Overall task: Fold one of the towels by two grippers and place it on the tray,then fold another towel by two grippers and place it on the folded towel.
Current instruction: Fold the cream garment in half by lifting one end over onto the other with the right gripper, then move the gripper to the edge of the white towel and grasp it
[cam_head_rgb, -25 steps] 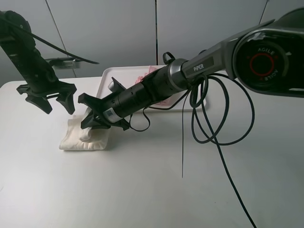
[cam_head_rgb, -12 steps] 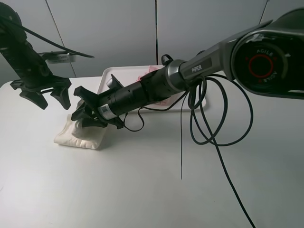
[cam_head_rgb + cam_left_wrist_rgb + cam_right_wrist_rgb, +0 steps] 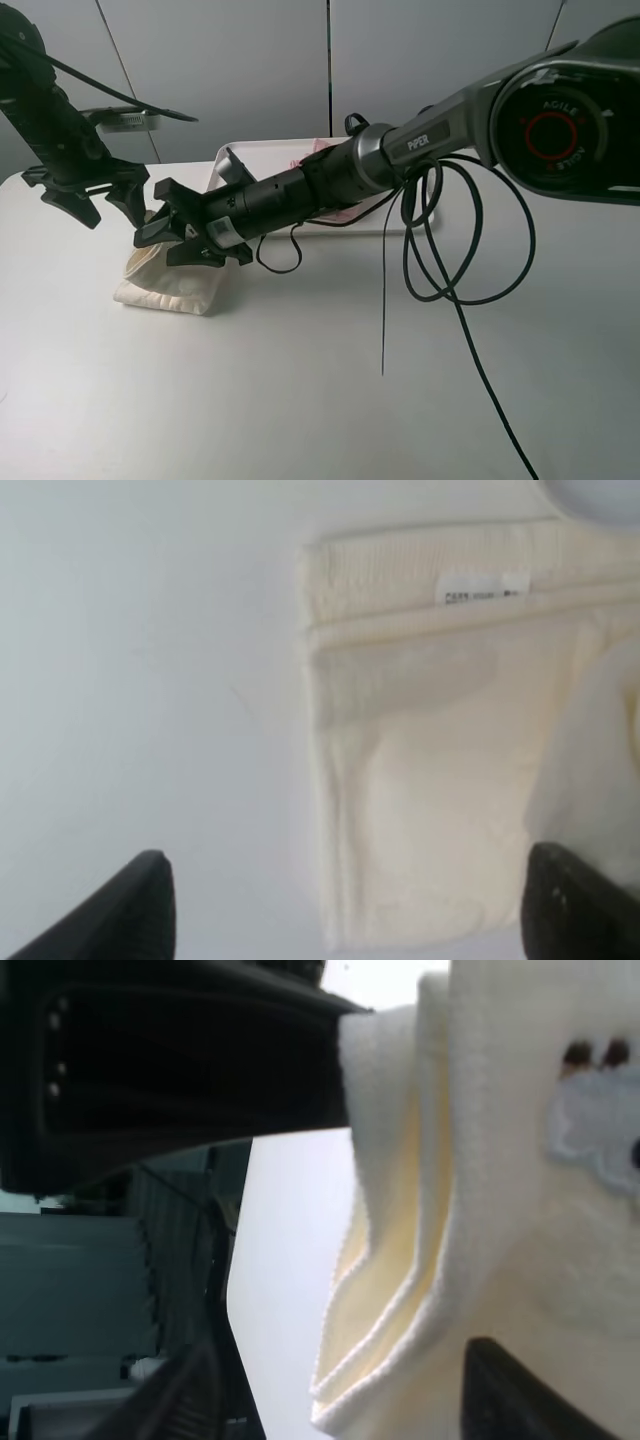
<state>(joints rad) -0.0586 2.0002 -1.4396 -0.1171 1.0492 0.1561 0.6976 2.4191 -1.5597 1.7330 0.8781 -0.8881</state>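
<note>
A cream towel [image 3: 172, 287] lies folded on the white table at the left, its far edge lifted. My right gripper [image 3: 160, 235] reaches across from the right. Its jaws stand apart with the towel's layered edge [image 3: 400, 1260] between the fingers [image 3: 195, 1390]. My left gripper [image 3: 90, 195] is open and empty, hovering just left of and above the towel. The left wrist view shows the folded cream towel [image 3: 430, 780] with a small label, below the left gripper [image 3: 350, 905]. A white tray [image 3: 405, 222] stands behind, with a pink towel [image 3: 312, 155] on it.
The right arm [image 3: 400, 150] stretches diagonally over the tray's front. Black cables [image 3: 440, 260] hang from it onto the table's middle right. A grey wall panel backs the table.
My right gripper has slid left, and the cream towel has shifted left with it, its far edge lifting. My left gripper moved left and up a little, and is still moving.
</note>
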